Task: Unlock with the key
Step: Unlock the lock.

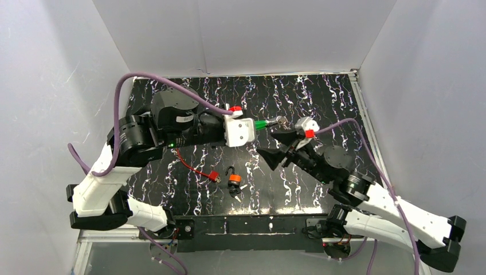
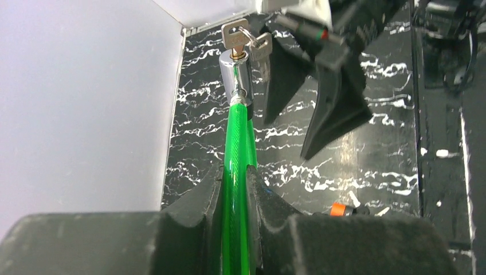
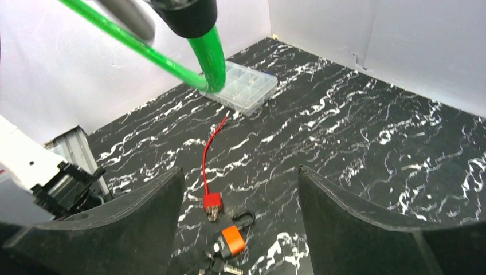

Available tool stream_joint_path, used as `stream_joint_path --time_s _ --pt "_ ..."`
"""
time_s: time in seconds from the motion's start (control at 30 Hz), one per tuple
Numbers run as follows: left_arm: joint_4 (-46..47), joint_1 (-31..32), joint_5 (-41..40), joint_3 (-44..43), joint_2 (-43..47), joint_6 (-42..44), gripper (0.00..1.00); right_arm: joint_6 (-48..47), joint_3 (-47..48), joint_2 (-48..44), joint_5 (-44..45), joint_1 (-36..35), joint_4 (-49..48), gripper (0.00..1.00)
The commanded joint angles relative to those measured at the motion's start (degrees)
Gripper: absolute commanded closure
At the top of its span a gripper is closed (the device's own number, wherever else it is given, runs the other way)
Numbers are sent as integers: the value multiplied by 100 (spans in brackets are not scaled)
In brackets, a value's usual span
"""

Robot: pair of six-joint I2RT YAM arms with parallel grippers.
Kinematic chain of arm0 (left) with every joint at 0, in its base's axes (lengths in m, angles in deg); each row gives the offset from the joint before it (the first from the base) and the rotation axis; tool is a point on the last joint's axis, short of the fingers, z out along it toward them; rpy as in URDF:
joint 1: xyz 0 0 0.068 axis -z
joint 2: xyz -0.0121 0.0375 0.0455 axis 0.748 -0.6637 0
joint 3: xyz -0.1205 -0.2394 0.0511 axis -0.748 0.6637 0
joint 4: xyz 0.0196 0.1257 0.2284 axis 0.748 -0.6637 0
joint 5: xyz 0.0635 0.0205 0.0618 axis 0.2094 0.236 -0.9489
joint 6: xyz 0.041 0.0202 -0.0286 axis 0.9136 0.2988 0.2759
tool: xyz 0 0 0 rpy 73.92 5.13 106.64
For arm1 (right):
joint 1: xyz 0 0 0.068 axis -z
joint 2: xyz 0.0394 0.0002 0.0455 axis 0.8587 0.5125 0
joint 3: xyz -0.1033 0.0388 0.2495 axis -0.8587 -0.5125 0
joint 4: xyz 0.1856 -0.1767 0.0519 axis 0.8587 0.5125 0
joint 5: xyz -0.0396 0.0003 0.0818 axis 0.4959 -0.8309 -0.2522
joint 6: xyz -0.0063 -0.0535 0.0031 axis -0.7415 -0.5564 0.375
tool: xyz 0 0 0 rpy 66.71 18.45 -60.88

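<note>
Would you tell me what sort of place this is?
Probably a robot lab test booth: plain white walls enclose a black marbled table, with an orange padlock and green cable lock for practice.

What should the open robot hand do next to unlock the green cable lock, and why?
Probably ease the open right gripper onto the silver key standing in the shiny chrome lock barrel, then close on it. The left gripper is clamped on the green cable below the barrel, steadying it, and the right fingers sit close by with nothing between them.
</note>
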Motion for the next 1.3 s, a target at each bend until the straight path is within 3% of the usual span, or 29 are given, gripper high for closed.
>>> stream_joint_path --time_s 0.0,0.13,0.33,0.4,0.5,0.63,0.73,0.77,1.0,1.27 --pt "691 -3 45 -76 152 -601 100 -255 105 457 -164 18 -2137 21" --pt "961 -80 -67 38 198 -991 100 -266 -116 737 -134 -4 -3243 23" --pt "1071 -152 -110 110 223 -1121 100 -366 -130 750 -15 -21 -3490 27" --pt "1085 -157 -80 133 228 -1187 100 -381 -142 767 89 -22 -3613 36" --pt "1128 -158 -40 111 214 -1299 100 -439 -89 866 276 -21 -3745 60" --pt "1110 -160 82 -67 152 -1381 100 -520 41 1035 416 -22 -3666 74" --pt "1060 -162 225 -164 115 -1444 100 -553 63 1102 679 -22 -3739 96" --pt "1043 -160 271 -188 100 -1447 100 -538 45 1106 833 -22 -3815 99" --pt "1145 -164 -42 -202 120 -1316 100 -459 -212 836 1971 -21 -3995 99" --pt "1170 -166 -29 -512 105 -1401 100 -305 -654 419 2545 27 -3781 99"
